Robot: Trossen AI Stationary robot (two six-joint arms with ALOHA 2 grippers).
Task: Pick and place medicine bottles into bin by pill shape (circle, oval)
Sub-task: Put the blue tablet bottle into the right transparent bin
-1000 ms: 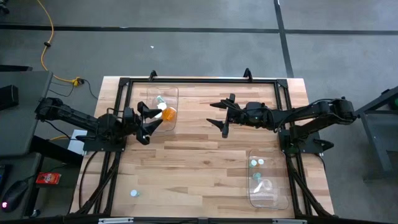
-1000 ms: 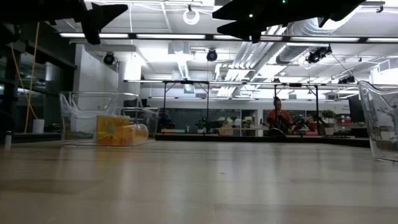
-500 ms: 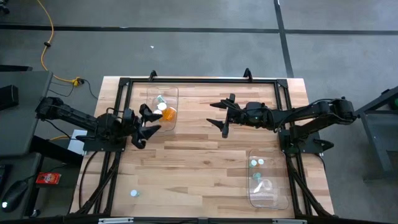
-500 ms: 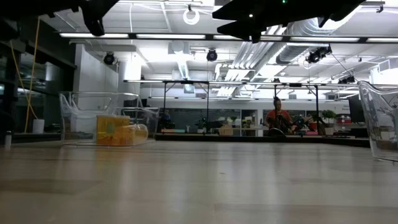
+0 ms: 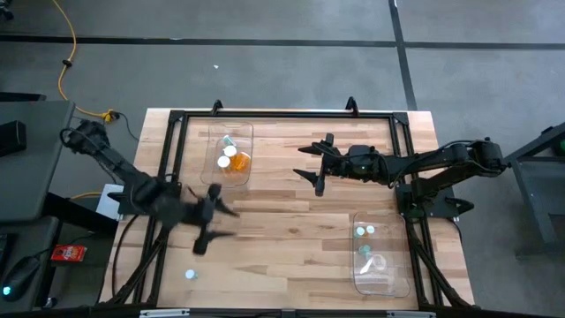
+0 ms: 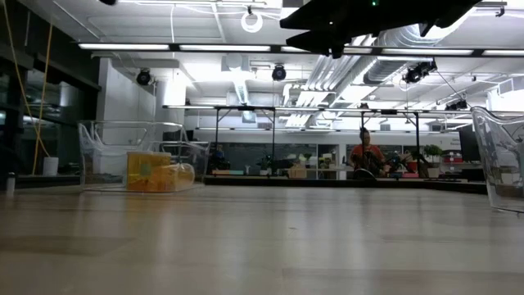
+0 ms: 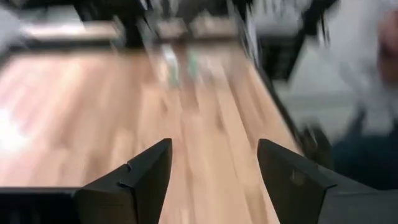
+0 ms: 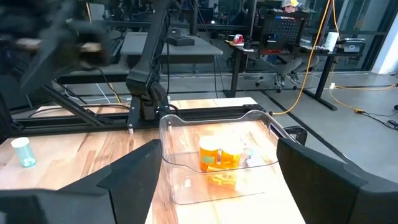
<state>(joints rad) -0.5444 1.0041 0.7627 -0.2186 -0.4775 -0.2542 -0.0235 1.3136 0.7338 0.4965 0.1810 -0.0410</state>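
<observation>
A clear bin [image 5: 231, 155] at the far left holds amber bottles [image 5: 239, 162] and a pale white-capped one [image 5: 227, 141]; it also shows in the right wrist view [image 8: 217, 155] and the low view [image 6: 139, 156]. A second clear bin [image 5: 380, 254] at the near right holds pale bottles [image 5: 364, 231]. One small teal-tinted bottle [image 5: 189, 275] stands alone on the table near the front left; it also shows in the right wrist view [image 8: 23, 152]. My left gripper [image 5: 219, 228] is open and empty over the table's left middle. My right gripper [image 5: 300, 162] is open and empty, raised over the table's middle, pointing at the far-left bin.
A black frame [image 5: 282, 113] runs around the table's edges. Bare wood lies between the two bins [image 5: 291, 230]. A person [image 6: 366, 156] shows far off in the room beyond the table.
My left gripper has swung away from the far-left bin toward the table's near edge and a little to the right, turning as it went, and stays open. The bins and bottles have kept still.
</observation>
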